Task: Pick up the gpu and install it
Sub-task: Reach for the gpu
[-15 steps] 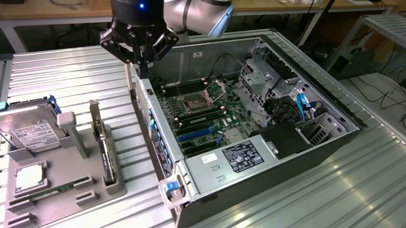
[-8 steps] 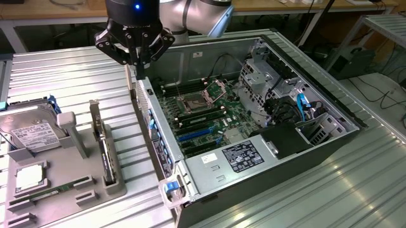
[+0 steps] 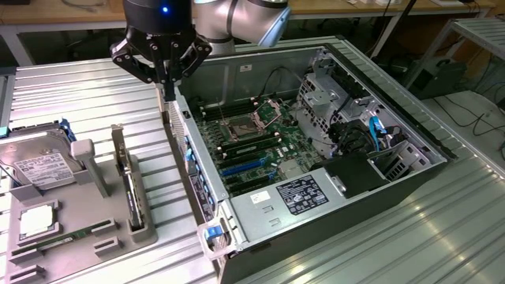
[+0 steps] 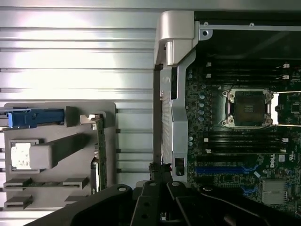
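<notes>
Gpu (image 3: 129,177) standing on edge in the grey holder tray (image 3: 79,213) (green board edge seen from the wrist (image 4: 100,150)), beside the open computer case (image 3: 355,236), gripper (image 3: 168,96) over the case's near wall, well apart from the card, fingers pressed together, grasping nothing.

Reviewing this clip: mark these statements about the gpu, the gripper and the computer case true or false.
1. The gpu stands on edge in the grey holder. True.
2. The gripper hangs over the hard drive. False: it hangs over the case's side wall, between the holder and the motherboard.
3. The case lies open with the motherboard exposed. True.
4. A card is seated in the blue slot. False: the slot is empty.
</notes>
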Tool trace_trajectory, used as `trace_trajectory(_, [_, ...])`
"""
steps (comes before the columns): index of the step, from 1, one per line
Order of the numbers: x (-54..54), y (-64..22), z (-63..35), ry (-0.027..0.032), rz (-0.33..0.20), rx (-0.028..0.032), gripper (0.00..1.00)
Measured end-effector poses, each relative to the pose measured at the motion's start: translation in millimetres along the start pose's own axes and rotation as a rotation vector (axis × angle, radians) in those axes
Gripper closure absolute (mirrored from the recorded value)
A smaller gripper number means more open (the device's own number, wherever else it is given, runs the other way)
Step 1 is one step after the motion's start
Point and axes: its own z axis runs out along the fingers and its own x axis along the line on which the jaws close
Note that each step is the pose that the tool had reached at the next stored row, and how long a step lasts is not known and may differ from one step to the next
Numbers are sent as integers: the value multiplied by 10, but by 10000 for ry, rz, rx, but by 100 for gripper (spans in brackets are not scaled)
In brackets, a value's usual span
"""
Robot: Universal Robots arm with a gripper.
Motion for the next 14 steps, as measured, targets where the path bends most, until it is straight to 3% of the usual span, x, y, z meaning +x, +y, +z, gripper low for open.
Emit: trace_trajectory(14, [230, -9, -3, 2, -38, 0, 89])
